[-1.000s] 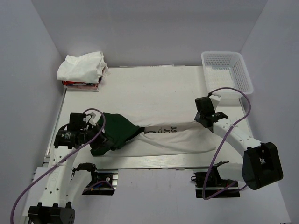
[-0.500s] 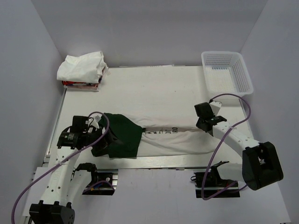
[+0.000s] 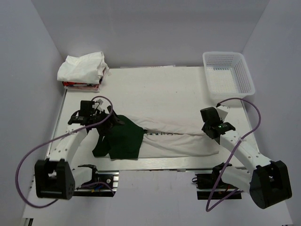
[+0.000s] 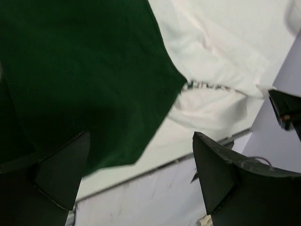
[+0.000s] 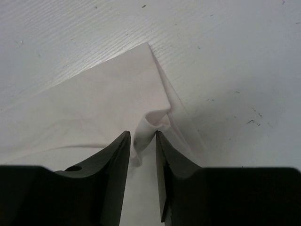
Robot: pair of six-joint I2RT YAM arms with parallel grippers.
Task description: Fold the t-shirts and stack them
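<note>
The large off-white t-shirt (image 3: pixel 181 143) lies as a long folded strip near the table's front edge, its dark green part (image 3: pixel 123 139) at the left end. A line of dark lettering (image 3: pixel 162 133) shows along a fold. My left gripper (image 3: pixel 109 123) hovers over the green cloth (image 4: pixel 80 70), open wide (image 4: pixel 141 136) with nothing between its fingers. My right gripper (image 3: pixel 210 132) sits at the shirt's right corner. Its jaws (image 5: pixel 142 134) stand slightly apart, with a small raised fold of white cloth (image 5: pixel 148 125) between them. Smaller folded white (image 3: pixel 83 69) and red (image 3: pixel 79 86) t-shirts are stacked at the back left.
A white plastic mesh basket (image 3: pixel 229 70) stands at the back right corner. Grey walls close in the table on three sides. The metal rail (image 3: pixel 155 164) runs along the front edge just below the shirt.
My left gripper opened, let go of the green part and drew back toward the rear. My right gripper moved toward the front right and its jaws began to part. The shirt now lies narrower.
</note>
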